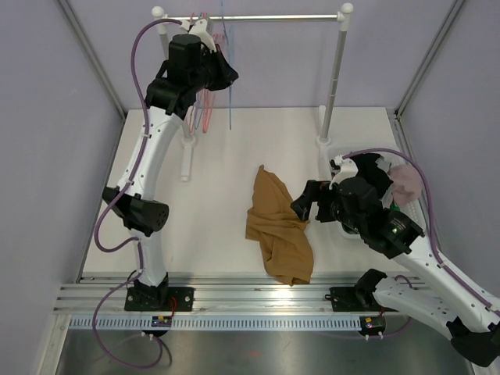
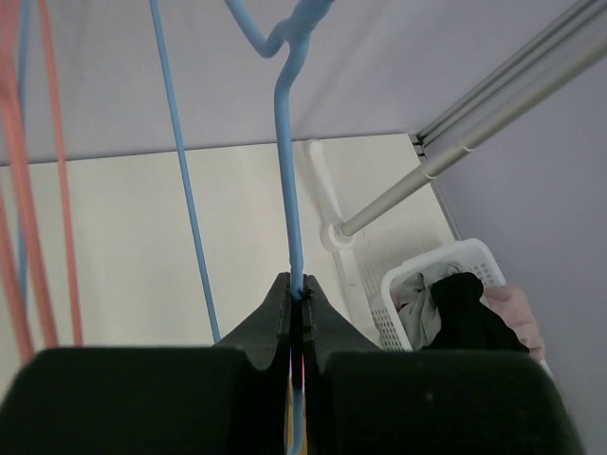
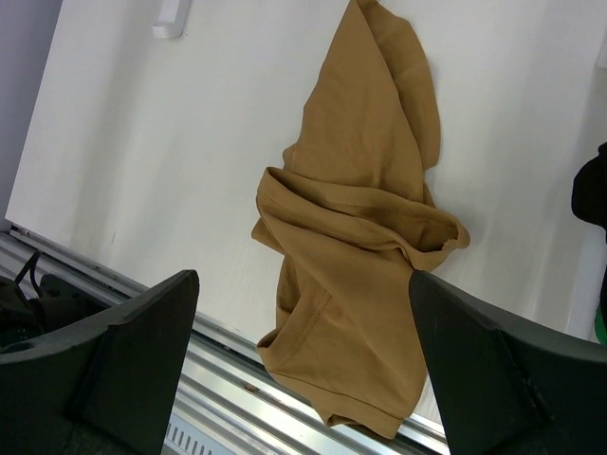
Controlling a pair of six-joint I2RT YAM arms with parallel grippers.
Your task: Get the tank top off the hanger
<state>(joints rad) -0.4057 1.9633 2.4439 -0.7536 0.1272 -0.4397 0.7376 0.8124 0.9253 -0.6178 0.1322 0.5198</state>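
Tank top (image 1: 277, 234) just beside R gripper (image 1: 303, 205)

text: none legible — labels: none — brands: none — numbers: none

Plain pale lilac walls (image 1: 39, 117) enclose a matte cream-white tabletop (image 1: 211, 203) under even light. A silver metal rod on white posts (image 1: 281, 16) spans the back; ribbed aluminium rails (image 1: 234, 297) edge the front.

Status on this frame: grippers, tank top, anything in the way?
Left gripper shut on blue hanger. Right gripper open over tank top, crumpled on table, off hanger. No obstruction seen.
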